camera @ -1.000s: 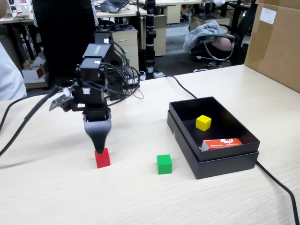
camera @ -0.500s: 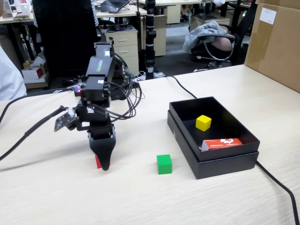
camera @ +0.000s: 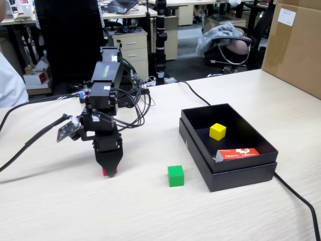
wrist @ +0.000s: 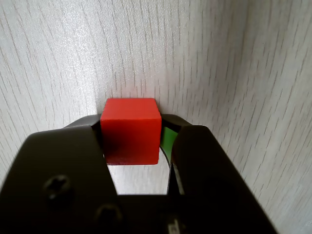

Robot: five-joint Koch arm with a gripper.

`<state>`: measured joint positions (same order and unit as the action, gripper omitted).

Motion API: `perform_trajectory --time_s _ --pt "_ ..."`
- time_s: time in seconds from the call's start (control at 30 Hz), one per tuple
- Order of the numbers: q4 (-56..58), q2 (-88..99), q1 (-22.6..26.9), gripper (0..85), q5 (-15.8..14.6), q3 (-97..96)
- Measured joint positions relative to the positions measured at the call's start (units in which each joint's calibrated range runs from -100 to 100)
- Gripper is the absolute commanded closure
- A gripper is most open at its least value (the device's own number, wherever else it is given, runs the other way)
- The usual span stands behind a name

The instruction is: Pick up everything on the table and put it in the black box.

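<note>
Between the two black jaws of the gripper (wrist: pixel 130 139), in the wrist view, sits the small plain red cube (wrist: pixel 130 130) — jaws drawn in against its left and right faces, no gap visible on either side, so I read it as clamped on the cube. In the fixed view only a sliver of red cube (camera: pixel 105 172) shows behind the gripper's tip (camera: pixel 110 171), low against the pale wood-grain tabletop (camera: pixel 150 211); whether the cube rests on the wood or is just lifted off it cannot be told.

Key relation for the coming move: the shallow matte black cardboard box (camera: pixel 239 173) lies to the right of the gripper in the fixed view, well apart. The small green cube (camera: pixel 175 175) stands on the table between the two — near the straight path, so the carry likely needs height to clear both it and the box wall.

Small yellow cube (camera: pixel 217 131) already inside the box, beside a flat orange-red and white carton (camera: pixel 236 153). Judgement: one cube done, red in hand, green not yet taken.
</note>
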<state>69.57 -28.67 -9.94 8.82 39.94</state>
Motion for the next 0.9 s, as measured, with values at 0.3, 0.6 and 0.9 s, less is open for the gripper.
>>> perform_trajectory --time_s 0.3,0.6,0.9 --pt "-0.6 14.8 0.2 83.0 0.2 -12.8" --pt "-1.2 54.4 9.7 82.9 -2.1 -32.0" --pt "-0.9 52.6 23.8 82.6 -7.6 -14.3"
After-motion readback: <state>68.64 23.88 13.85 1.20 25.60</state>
